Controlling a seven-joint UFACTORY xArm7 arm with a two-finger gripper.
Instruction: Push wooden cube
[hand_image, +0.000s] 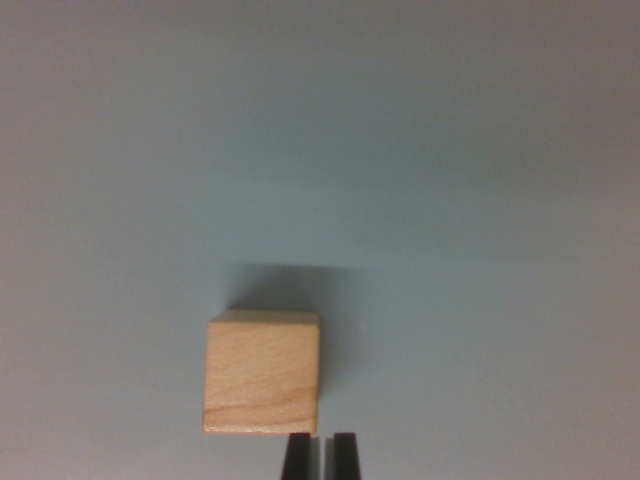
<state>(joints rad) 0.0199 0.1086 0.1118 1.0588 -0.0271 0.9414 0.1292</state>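
Only the tips of the gripper (319, 455) show; the bottom edge of the wrist view cuts off everything behind them. Whether the left fingertip (296, 455) touches the block (262, 373) at its near right corner cannot be told. The whole picture is soft, so the block's wood grain and edges are blurred, and its shadow fades without a clear outline
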